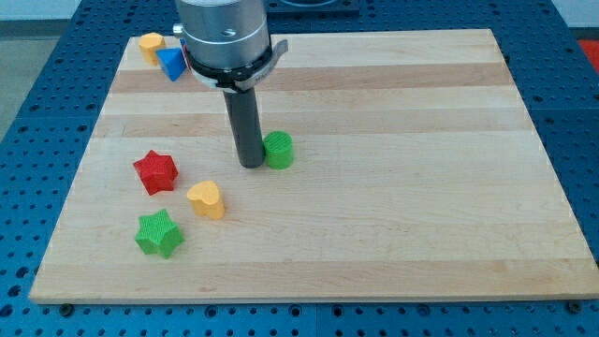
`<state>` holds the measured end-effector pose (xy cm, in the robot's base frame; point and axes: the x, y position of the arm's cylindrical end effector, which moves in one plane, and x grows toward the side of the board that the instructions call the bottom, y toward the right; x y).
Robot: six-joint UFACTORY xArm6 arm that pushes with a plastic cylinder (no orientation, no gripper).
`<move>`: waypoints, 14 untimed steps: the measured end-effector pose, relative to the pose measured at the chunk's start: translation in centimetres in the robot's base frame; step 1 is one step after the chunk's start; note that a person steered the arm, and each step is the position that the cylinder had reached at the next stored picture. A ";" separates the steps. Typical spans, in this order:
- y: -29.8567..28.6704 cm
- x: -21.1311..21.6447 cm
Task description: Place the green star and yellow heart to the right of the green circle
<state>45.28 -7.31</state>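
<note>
The green circle (278,150) sits near the board's middle. My tip (251,164) rests right beside it, on its left, touching or nearly touching. The yellow heart (206,199) lies below and to the left of the tip. The green star (159,234) lies further down and left, near the board's lower left. Both are left of the green circle.
A red star (155,172) lies left of the yellow heart. A blue block (171,64) and a yellow block (151,45) sit at the view's top left corner of the wooden board (421,187). The arm's grey body (225,37) hangs over the top.
</note>
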 end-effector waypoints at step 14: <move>-9.5 16.2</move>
<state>61.45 -16.77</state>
